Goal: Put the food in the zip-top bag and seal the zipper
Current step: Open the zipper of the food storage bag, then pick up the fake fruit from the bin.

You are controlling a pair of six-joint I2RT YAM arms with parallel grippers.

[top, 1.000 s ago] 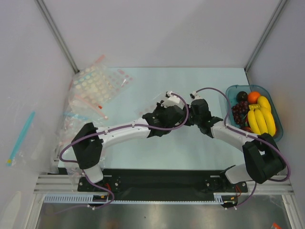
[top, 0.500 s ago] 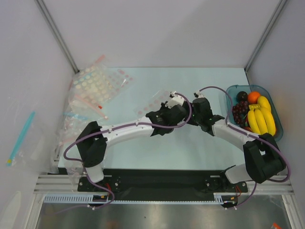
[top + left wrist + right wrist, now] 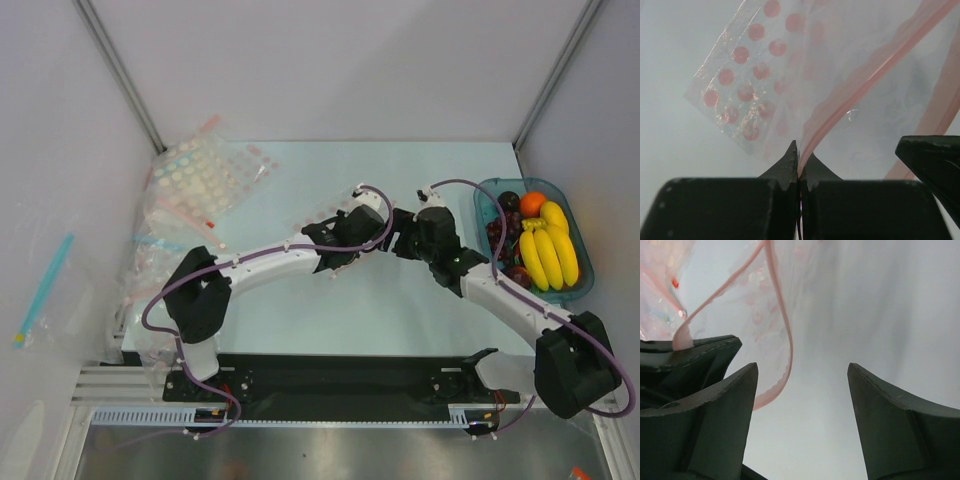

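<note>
The zip-top bag (image 3: pixel 330 213) is clear with pink dots (image 3: pixel 747 82) and hangs off the table at mid-scene. My left gripper (image 3: pixel 799 150) is shut on the zipper (image 3: pixel 855 87), the pink strip along the bag's mouth. Just right of the bag, my right gripper (image 3: pixel 801 371) is open and nothing lies between its fingers. The mouth's other lip curves past the right gripper's left finger (image 3: pixel 735 390) as a pink loop (image 3: pixel 784 335). The food sits in a teal tray (image 3: pixel 586 268): a yellow banana bunch (image 3: pixel 547 250), an orange fruit (image 3: pixel 533 203) and dark fruit (image 3: pixel 506 224).
More clear dotted bags (image 3: pixel 200 180) lie piled at the table's back left. Another bag with a teal strip (image 3: pixel 45 282) leans on the left wall. White walls enclose the table on three sides. The tray stands against the right wall.
My right gripper has opened and drawn back a little to the right, letting go of the bag's mouth. The left gripper stays shut on the strip and has shifted slightly right.
</note>
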